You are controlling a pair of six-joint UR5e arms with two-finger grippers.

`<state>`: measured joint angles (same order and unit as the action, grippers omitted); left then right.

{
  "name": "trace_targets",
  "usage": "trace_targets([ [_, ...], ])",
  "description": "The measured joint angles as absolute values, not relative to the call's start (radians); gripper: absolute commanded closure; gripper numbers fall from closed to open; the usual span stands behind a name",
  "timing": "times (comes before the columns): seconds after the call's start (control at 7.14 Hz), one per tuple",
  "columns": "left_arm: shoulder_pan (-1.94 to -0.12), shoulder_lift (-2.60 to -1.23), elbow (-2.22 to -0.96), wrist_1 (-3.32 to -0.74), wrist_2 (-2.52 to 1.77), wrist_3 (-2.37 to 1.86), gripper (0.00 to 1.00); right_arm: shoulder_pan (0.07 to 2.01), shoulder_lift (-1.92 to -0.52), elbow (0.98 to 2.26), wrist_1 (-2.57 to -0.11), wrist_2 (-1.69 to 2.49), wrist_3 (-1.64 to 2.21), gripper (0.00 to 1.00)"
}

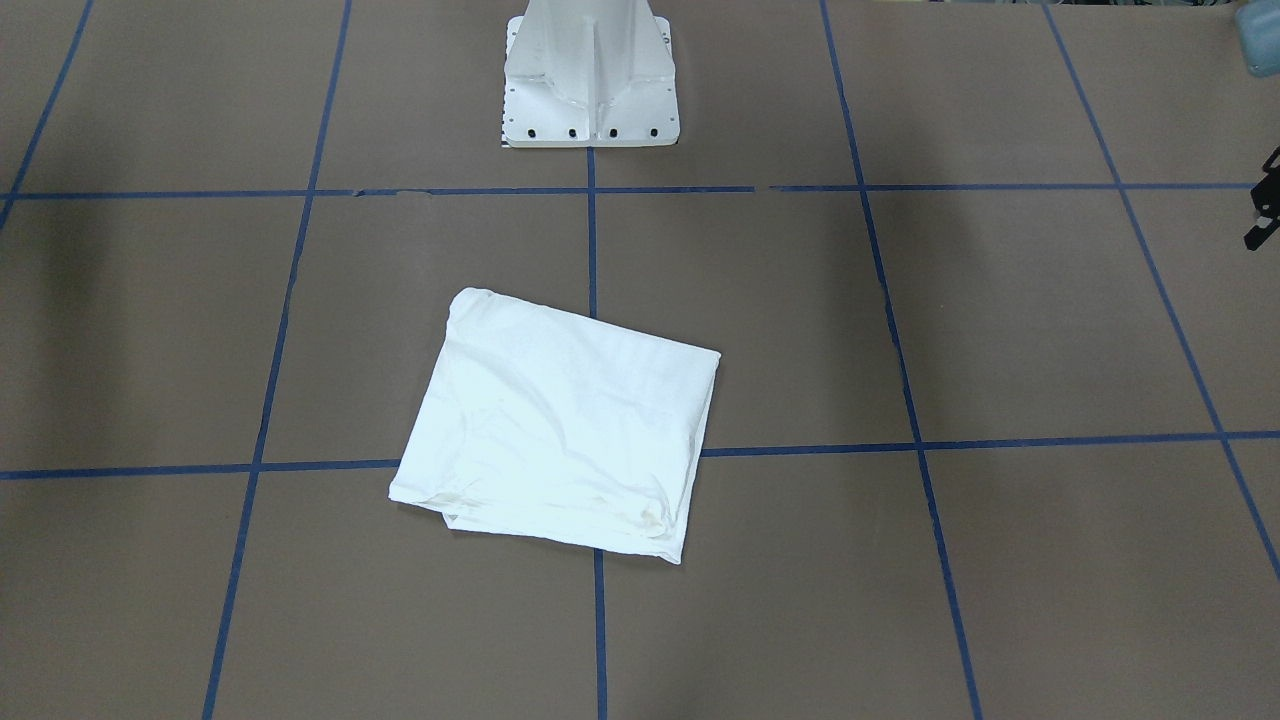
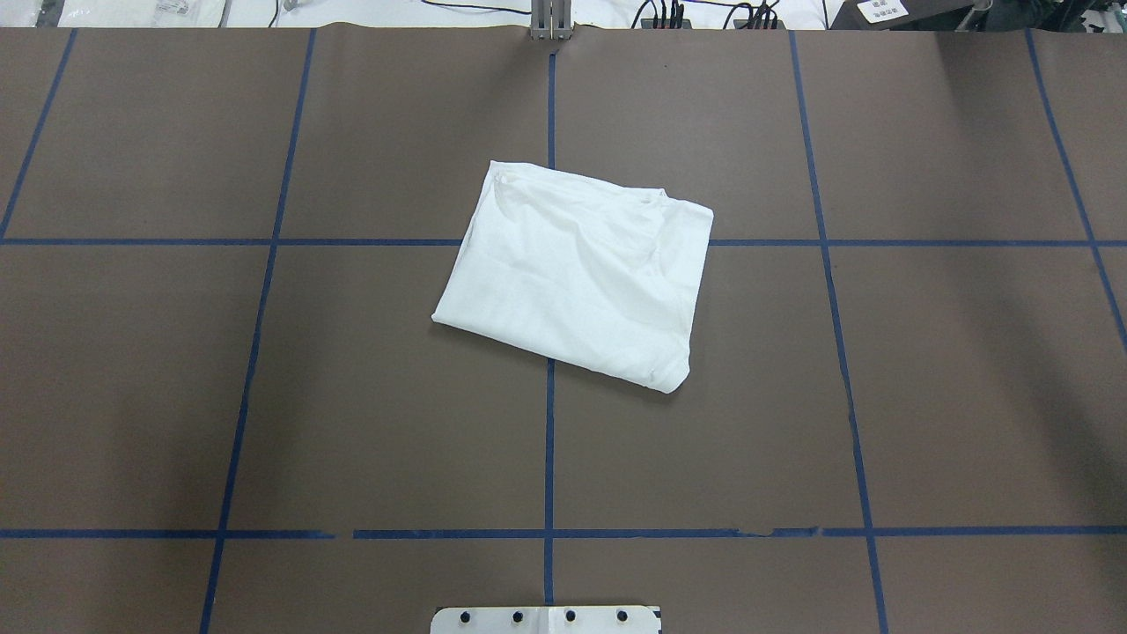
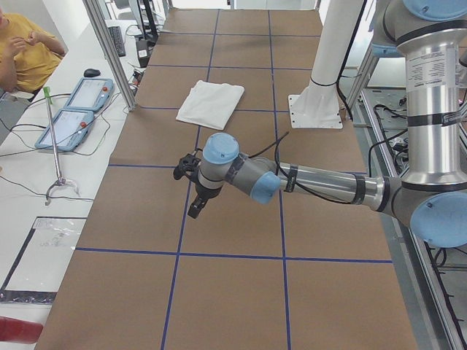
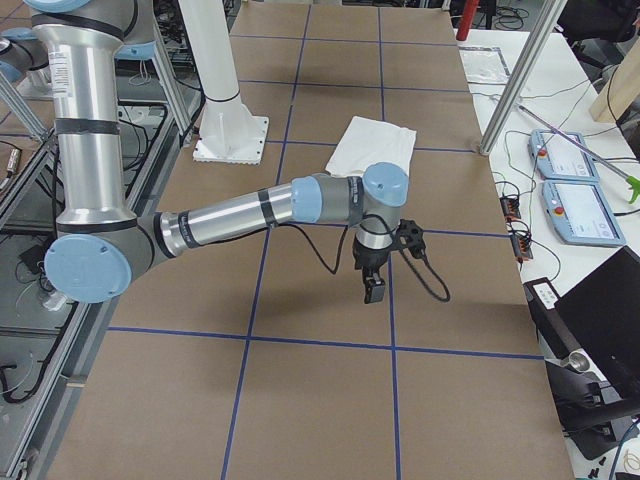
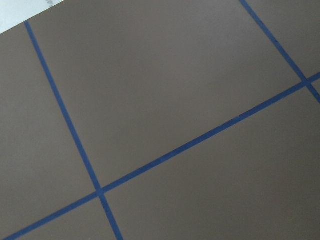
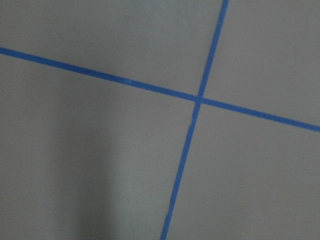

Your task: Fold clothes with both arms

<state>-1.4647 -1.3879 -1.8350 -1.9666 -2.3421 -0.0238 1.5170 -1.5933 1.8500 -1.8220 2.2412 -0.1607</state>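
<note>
Brown gridded table [image 2: 352, 396]; folded T-shirt [image 2: 577, 273] mid-table, white pedestal [image 1: 590, 80] well apart.

T-shirt [image 2: 577, 273]: white cloth, matt, softly creased. Table cover [image 2: 396, 396]: brown, matt, smooth sheet (looks like paper, can't confirm). Grid lines [image 2: 548, 458]: blue tape, slight sheen. Pedestal [image 1: 590, 90]: white painted metal, semi-gloss. Left arm [image 3: 328, 182] and right arm [image 4: 230, 215]: silver metal tubes, satin finish; light blue joint caps, smooth, plastic-looking; black cables, matt. Frame post [image 3: 109, 55]: bare silver metal, satin. Handheld consoles [image 3: 91, 93]: light blue plastic shells.
</note>
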Motion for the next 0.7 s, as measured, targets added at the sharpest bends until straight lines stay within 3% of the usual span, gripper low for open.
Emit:
trace_targets([
  [0.28,-1.527,-1.299,-1.827,-1.969,-2.382,-0.02,0.0,1.576,-1.728,1.851,-1.779,2.255,-0.184,0.0],
  [0.7,-1.551,-1.264,-1.828,-1.86,-2.389,-0.018,0.0,1.59,-1.788,1.857,-1.741,2.275,-0.176,0.0],
])
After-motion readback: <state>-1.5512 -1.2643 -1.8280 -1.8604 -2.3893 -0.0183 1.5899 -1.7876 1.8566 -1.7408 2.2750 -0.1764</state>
